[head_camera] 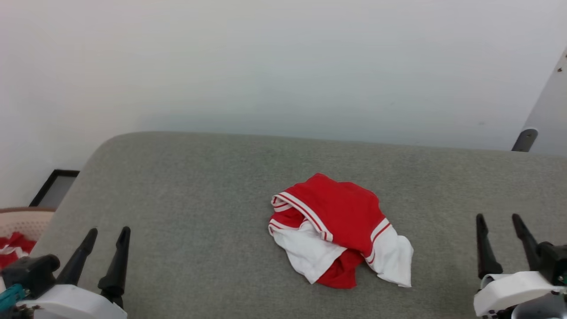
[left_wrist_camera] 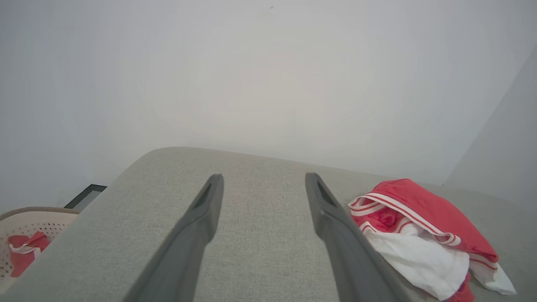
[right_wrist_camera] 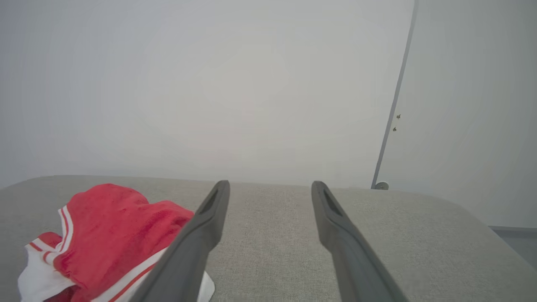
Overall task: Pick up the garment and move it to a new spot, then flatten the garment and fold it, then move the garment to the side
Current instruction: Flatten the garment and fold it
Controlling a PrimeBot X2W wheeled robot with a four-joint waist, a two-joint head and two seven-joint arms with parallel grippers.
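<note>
Garment: the red and white jersey T-shirt (head_camera: 336,230) lies in a crumpled heap near the middle of the grey fabric-covered desk (head_camera: 199,186), slightly toward the desk's right. A striped trim and white sleeve fabric show, but no lettering is visible.
Left claw: the left claw (head_camera: 109,230) has its fingers spread wide and holds nothing. It sits over the desk's near left part, well apart from the heap.
Right claw: the right claw (head_camera: 498,218) is also wide and empty, over the desk's near right part.
Off the desk: a beige perforated basket (head_camera: 22,221) holding a red-white cloth bundle (head_camera: 13,248) sits beyond the desk's left edge.
Done: judging by the bunched heap, nothing yet.
Left: grasping, moving, flattening, folding and setting aside, so the whole task by my reading.
</note>
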